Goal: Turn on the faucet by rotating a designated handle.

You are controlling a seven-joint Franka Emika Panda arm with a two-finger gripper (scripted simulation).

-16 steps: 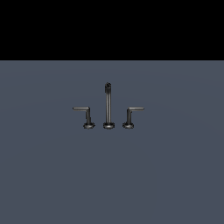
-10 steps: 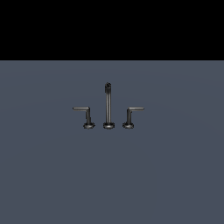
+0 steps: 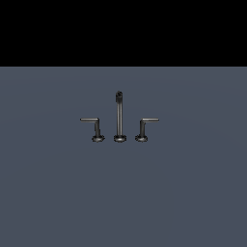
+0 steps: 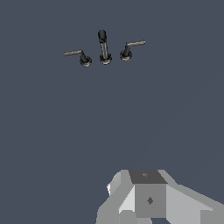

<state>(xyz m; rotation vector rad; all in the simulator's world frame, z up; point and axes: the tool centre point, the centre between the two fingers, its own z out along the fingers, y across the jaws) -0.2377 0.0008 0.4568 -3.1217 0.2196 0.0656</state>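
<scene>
Nearest the wrist camera sits the gripper (image 4: 148, 205) — only its grey housing shows at the frame edge, so whether the claw is spread or pressed together cannot be told. It does not appear in the exterior view at all. It holds nothing and touches nothing that can be seen.

Beyond it lies a long bare stretch of the dark grey surface (image 3: 123, 202), with no edge or corner in view to place things by.

Farthest off stands the faucet (image 3: 119, 118), well apart from the gripper: three pieces in a row, each on a round base. The tall spout (image 3: 119, 116) is upright in the middle. The handle (image 3: 94, 126) stands on the exterior view's left, its thin arm reaching away from the spout; the mirror-image lever (image 3: 144, 126) stands on the exterior view's right.

Across the last second the exterior view shows no change — all three pieces keep the same pose, and the handle's arm has not swung. Judgement: the turn has not begun; the approach remains to be made.
</scene>
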